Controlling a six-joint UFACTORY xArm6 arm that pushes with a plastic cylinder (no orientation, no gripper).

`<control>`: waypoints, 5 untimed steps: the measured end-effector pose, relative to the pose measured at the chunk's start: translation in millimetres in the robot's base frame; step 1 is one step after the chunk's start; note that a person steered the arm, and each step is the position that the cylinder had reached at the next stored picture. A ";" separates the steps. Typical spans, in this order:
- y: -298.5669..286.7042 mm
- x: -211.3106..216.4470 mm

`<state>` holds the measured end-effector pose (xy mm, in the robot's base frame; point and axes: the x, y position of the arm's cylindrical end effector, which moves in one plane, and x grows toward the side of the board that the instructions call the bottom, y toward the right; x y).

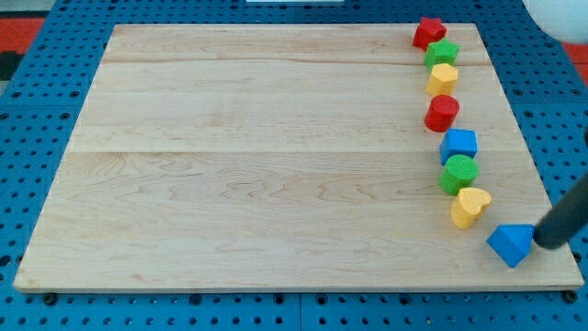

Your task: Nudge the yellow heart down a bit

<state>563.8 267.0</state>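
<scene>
The yellow heart (469, 207) lies near the board's right edge, low in the view. A green round block (457, 174) touches it from above. A blue triangle (511, 244) lies just below and to its right. My tip (542, 243) is at the blue triangle's right side, touching or nearly touching it, below and right of the yellow heart. The rod runs up to the view's right edge.
A column of blocks runs up the right side: blue cube (458, 145), red cylinder (442, 112), yellow block (442, 79), green star (441, 52), red star (427, 33). The wooden board (257, 156) rests on a blue pegboard; its right edge is close to my tip.
</scene>
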 end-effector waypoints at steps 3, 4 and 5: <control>0.1 -18.9; -62.4 -9.4; -65.7 -20.5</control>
<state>543.3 201.3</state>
